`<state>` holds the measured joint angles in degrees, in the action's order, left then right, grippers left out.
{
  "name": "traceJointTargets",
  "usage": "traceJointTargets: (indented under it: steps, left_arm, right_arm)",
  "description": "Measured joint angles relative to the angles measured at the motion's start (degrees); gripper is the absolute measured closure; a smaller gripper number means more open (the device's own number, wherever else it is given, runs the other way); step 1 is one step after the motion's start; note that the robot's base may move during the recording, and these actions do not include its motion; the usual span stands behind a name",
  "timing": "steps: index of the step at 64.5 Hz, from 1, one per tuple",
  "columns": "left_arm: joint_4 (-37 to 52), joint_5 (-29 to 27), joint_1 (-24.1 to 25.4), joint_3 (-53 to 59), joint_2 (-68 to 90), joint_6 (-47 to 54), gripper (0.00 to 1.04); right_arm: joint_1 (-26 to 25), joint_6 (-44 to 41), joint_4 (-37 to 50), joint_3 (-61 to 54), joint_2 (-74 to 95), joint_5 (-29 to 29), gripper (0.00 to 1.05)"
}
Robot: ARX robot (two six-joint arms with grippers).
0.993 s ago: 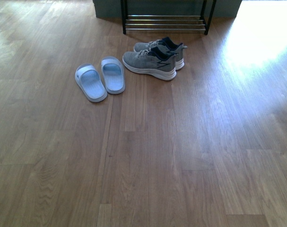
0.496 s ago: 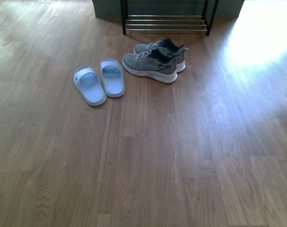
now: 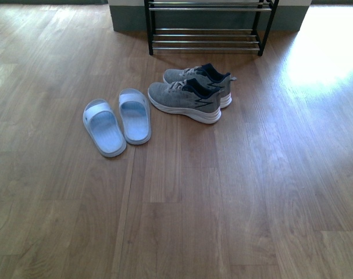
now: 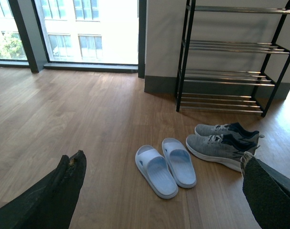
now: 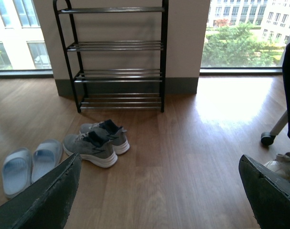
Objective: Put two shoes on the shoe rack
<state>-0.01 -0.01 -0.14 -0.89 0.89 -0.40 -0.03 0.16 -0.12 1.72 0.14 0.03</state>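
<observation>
Two grey knit sneakers (image 3: 185, 100) with white soles and navy collars lie side by side on the wood floor in front of the black shoe rack (image 3: 206, 40). Two pale blue slide sandals (image 3: 117, 121) lie to their left. Neither arm shows in the front view. My left gripper (image 4: 159, 191) is open and empty, well short of the sandals (image 4: 166, 164) and sneakers (image 4: 223, 143). My right gripper (image 5: 159, 191) is open and empty, with the sneakers (image 5: 94, 143) beyond its left finger. The rack (image 5: 116, 57) stands against the wall, its chrome tiers bare.
Wood floor all round the shoes. A grey-based wall stands behind the rack (image 4: 228, 57), with large windows on both sides. A chair castor (image 5: 267, 139) and a white shoe (image 5: 284, 167) sit at the right in the right wrist view. Sun glare lies on the floor at the right.
The front view has come nearer and tilted up: shoes and rack sit lower and larger in frame, and a second rack tier now shows. The shoes themselves have not moved.
</observation>
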Motion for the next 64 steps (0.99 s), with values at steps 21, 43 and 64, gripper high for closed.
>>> traceJointTargets:
  steps: [21,43,64]
  left_arm:
    - [0.0,0.0,0.0,0.0,0.0,0.0,0.09]
    - [0.0,0.0,0.0,0.0,0.0,-0.02,0.09]
    - [0.0,-0.02,0.0,0.0,0.0,0.0,0.09]
  right_arm:
    - [0.0,0.0,0.0,0.0,-0.02,-0.04,0.09]
    - [0.0,0.0,0.0,-0.02,-0.02,-0.04,0.09]
    - [0.0,0.0,0.0,-0.02,-0.02,-0.04,0.09]
